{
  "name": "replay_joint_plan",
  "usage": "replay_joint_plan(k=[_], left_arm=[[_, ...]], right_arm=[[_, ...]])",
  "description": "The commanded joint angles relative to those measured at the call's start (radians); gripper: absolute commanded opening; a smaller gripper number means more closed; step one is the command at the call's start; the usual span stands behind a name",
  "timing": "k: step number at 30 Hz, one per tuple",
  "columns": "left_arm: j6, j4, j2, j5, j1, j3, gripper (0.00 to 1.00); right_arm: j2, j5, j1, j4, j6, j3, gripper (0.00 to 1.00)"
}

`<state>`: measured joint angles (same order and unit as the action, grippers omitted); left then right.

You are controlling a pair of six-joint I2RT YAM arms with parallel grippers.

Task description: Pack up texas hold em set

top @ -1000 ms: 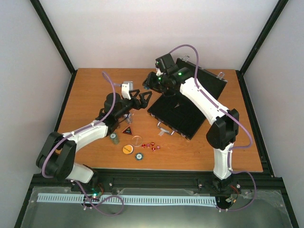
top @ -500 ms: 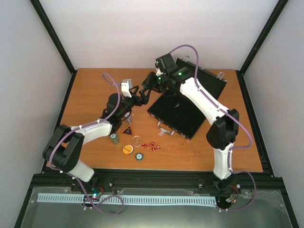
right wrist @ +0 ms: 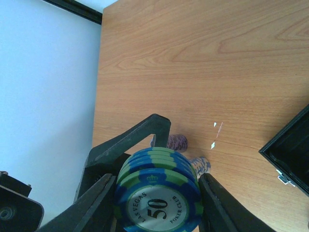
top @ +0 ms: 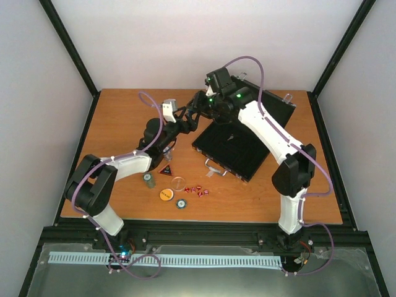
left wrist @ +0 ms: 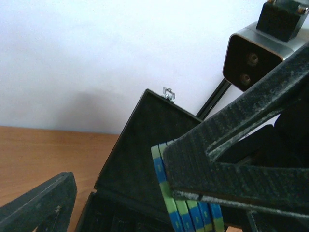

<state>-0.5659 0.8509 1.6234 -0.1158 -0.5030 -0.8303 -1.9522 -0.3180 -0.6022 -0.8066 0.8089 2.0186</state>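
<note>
At the table's far middle, your left gripper (top: 189, 119) is now reaching in beside your right gripper (right wrist: 157, 180), having swung away from the loose pieces. Your right gripper is clamping a round stack of blue-and-green poker chips (right wrist: 158, 200), its face reading 50. Your left fingers (left wrist: 41, 203) are standing spread; whether they touch the chips is hidden. The flat black case (top: 238, 151) is lying open alongside.
</note>
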Motion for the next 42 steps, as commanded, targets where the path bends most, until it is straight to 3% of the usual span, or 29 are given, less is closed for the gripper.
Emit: replay_joint_plan(k=[1,7,9,14,21,27,30,37,42], left_arm=[[-0.009,0.086,0.021,0.058,-0.002,-0.079,0.87],[0.012,0.091,0.015,0.088,-0.002,-0.094,0.80],[0.016,0.108,0.016,0.092,-0.002,-0.096,0.71],[0.018,0.103,0.028,0.056,-0.002,-0.138,0.35],[0.047,0.069,0.029,0.004,-0.001,-0.177,0.01],[0.106,0.054,0.024,-0.146,0.006,-0.197,0.01],[0.135,0.001,0.018,-0.235,0.016,-0.216,0.01],[0.214,-0.164,-0.019,-0.369,0.029,-0.243,0.01],[0.302,-0.317,-0.046,-0.454,0.029,-0.272,0.01]], right_arm=[[0.078,-0.057,-0.013,-0.029,0.000,-0.034,0.16],[0.118,-0.070,-0.013,-0.027,-0.008,-0.092,0.16],[0.132,-0.074,-0.013,-0.020,-0.007,-0.120,0.16],[0.149,-0.095,-0.012,-0.007,-0.005,-0.160,0.16],[0.165,-0.094,-0.013,-0.009,-0.009,-0.176,0.16],[0.195,-0.098,-0.013,0.014,-0.010,-0.216,0.22],[0.213,-0.102,-0.013,0.030,-0.012,-0.242,0.36],[0.234,-0.092,-0.011,0.042,-0.031,-0.259,0.55],[0.246,-0.077,-0.001,0.061,-0.048,-0.257,0.81]])
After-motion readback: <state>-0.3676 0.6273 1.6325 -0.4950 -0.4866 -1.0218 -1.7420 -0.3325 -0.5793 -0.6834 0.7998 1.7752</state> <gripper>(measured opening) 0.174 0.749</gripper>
